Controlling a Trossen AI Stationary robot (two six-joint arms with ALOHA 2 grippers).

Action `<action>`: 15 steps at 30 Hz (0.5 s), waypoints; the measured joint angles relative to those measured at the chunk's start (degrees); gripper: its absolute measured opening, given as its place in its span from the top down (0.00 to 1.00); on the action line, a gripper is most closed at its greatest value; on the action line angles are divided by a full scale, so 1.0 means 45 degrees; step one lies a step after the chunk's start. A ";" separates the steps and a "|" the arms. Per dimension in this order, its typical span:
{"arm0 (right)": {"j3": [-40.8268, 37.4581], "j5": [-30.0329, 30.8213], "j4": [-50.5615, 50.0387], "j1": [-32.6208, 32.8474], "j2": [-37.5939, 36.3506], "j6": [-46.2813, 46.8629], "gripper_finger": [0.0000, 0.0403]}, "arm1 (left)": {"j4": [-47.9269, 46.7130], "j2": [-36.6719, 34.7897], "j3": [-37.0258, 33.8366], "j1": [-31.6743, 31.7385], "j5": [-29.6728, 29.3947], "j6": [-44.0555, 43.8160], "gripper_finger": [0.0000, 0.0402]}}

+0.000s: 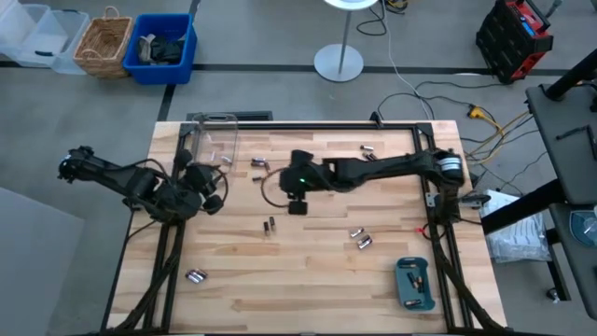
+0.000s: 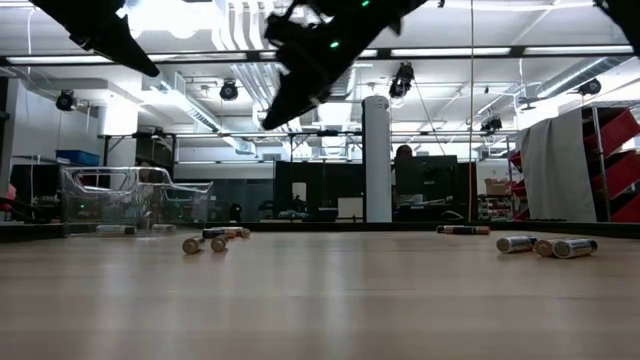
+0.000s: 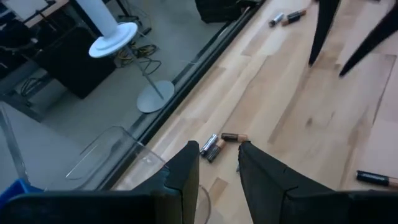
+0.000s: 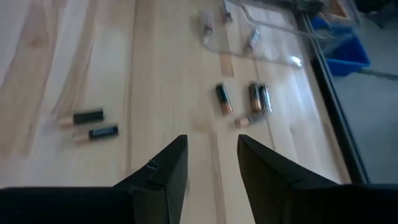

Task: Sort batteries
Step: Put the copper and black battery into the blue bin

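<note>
Batteries lie scattered on the wooden table: a small group (image 1: 258, 163) near the clear plastic box (image 1: 216, 140), a pair (image 1: 270, 225) at mid-table, and others (image 1: 359, 238) to the right. My left gripper (image 3: 219, 152) hovers open at the table's left (image 1: 216, 182), just short of the group by the box (image 3: 214, 145). My right gripper (image 4: 212, 146) hangs open above mid-table (image 1: 291, 191). The same group (image 4: 249, 102) lies ahead of it and the pair (image 4: 93, 124) off to one side. Neither gripper holds anything.
A teal tray (image 1: 415, 283) sits at the near right corner with a few cells in it. More batteries lie at the far right (image 1: 368, 147) and near left (image 1: 195, 276). The clear box holds a few cells (image 4: 252, 38). A dark frame (image 1: 308, 123) edges the table.
</note>
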 joint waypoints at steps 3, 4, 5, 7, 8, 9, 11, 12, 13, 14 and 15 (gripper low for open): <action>0.0907 -0.0589 0.0159 -0.0326 0.0914 -0.0406 0.64 | -0.0397 -0.0263 0.0000 0.0000 -0.0021 -0.0290 0.77; 0.1194 -0.0743 0.0240 -0.0433 0.1231 -0.0466 0.63 | -0.0540 -0.0324 -0.0020 0.0000 -0.0015 -0.0395 0.77; 0.1526 -0.0907 0.0233 -0.0543 0.1572 -0.0521 0.63 | -0.0632 -0.0374 -0.0046 0.0000 -0.0027 -0.0471 0.77; 0.2228 -0.1221 0.0302 -0.0760 0.2279 -0.0558 0.62 | -0.0817 -0.0510 -0.0148 0.0000 -0.0270 -0.0506 0.77; 0.2609 -0.1321 0.0317 -0.0865 0.2636 -0.0562 0.62 | -0.0894 -0.0541 -0.0220 0.0000 -0.0395 -0.0510 0.77; 0.2969 -0.1437 0.0301 -0.0953 0.2977 -0.0569 0.62 | -0.0926 -0.0611 -0.0289 0.0000 -0.0580 -0.0510 0.77; 0.3695 -0.1570 0.0284 -0.1090 0.3660 -0.0670 0.61 | -0.0934 -0.0753 -0.0450 0.0000 -0.0636 -0.0515 0.77; 0.4022 -0.1584 0.0243 -0.1138 0.3948 -0.0694 0.61 | -0.0930 -0.0818 -0.0514 0.0000 -0.0640 -0.0510 0.77; 0.4384 -0.1611 0.0152 -0.1174 0.4283 -0.0735 0.61 | -0.0933 -0.0874 -0.0575 0.0000 -0.0636 -0.0510 0.77; 0.4724 -0.1614 0.0164 -0.1216 0.4559 -0.0736 0.62 | -0.0960 -0.0931 -0.0608 0.0000 -0.0636 -0.0502 0.77; 0.5018 -0.1626 0.0075 -0.1262 0.4825 -0.0744 0.62 | -0.0959 -0.0976 -0.0617 0.0000 -0.0634 -0.0500 0.77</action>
